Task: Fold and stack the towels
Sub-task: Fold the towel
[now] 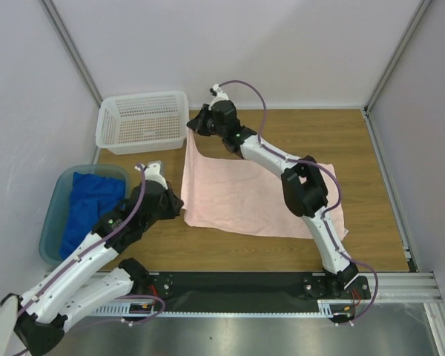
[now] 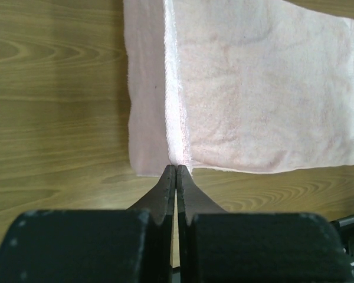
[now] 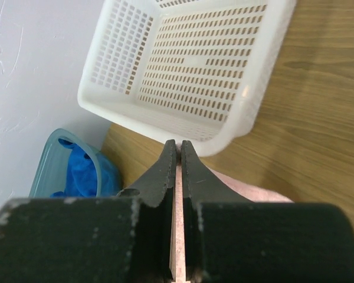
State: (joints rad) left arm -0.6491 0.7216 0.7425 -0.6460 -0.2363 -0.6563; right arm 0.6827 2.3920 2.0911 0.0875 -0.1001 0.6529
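Black rail along the near edge of the worktop, carrying both arm bases. Left gripper: fingers pressed together, pinching the left edge of the pink towel close to its near-left corner, where a pale hem rises in a ridge up to the fingertips. Pink towel: one, spread over the middle of the worktop, mostly flat, its right part running under the right arm toward the right edge; its left edge is drawn up off the wood between the two grips. Teal tub: one, translucent, at the left edge of the worktop, just left of the left arm. Blue towel: one, bunched inside the teal tub, unfolded. Right gripper: reached across to the far-left part of the worktop, fingers closed on the far-left corner of the pink towel, a thin strip of pink cloth showing between them, the corner held raised above the wood. White basket: one, perforated plastic, at the far-left corner of the worktop, just beyond and to the left of the right gripper, nothing visible inside.
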